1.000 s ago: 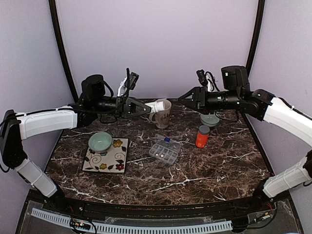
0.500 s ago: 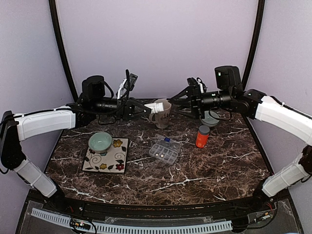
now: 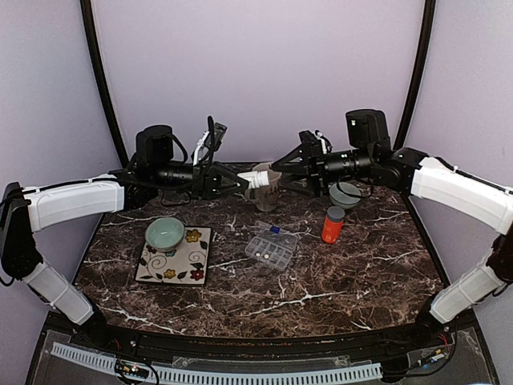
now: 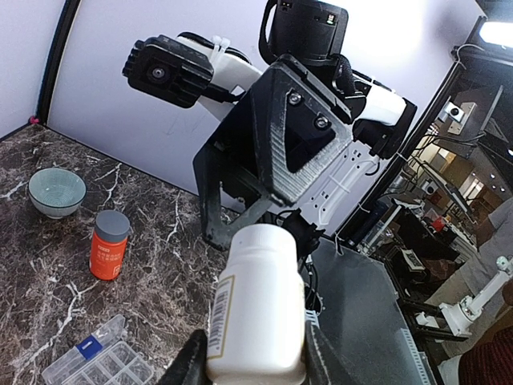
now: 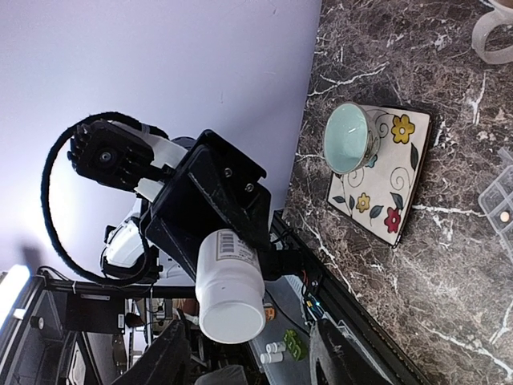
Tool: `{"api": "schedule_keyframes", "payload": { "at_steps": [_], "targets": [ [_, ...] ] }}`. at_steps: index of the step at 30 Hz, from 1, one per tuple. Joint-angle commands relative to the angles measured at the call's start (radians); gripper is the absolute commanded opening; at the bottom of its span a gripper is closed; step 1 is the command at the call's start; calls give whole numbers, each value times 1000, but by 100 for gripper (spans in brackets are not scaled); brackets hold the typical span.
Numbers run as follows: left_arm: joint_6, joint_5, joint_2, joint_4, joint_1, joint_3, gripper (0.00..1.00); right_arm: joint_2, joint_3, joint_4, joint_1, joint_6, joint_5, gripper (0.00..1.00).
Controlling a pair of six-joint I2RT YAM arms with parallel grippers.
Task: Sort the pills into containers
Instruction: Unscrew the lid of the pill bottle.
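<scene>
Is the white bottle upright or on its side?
On its side: the left gripper holds the white bottle level, top toward the right gripper.

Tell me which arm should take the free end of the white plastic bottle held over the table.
Right. The left pincer is shut on the white plastic bottle, holding it sideways in the air. The right pincer is open, facing its free end without touching.

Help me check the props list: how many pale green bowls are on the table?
2. The left bowl sits on the floral tile; the right bowl stands on the marble behind the orange bottle. None seems hidden.
</scene>
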Motion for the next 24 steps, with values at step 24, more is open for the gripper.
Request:
{"api": "schedule_keyframes", "payload": {
  "at_steps": [24],
  "targets": [
    [24,12,13,-5,-5,34,0,61,62,109,56,31,-47,41]
  ]
}}
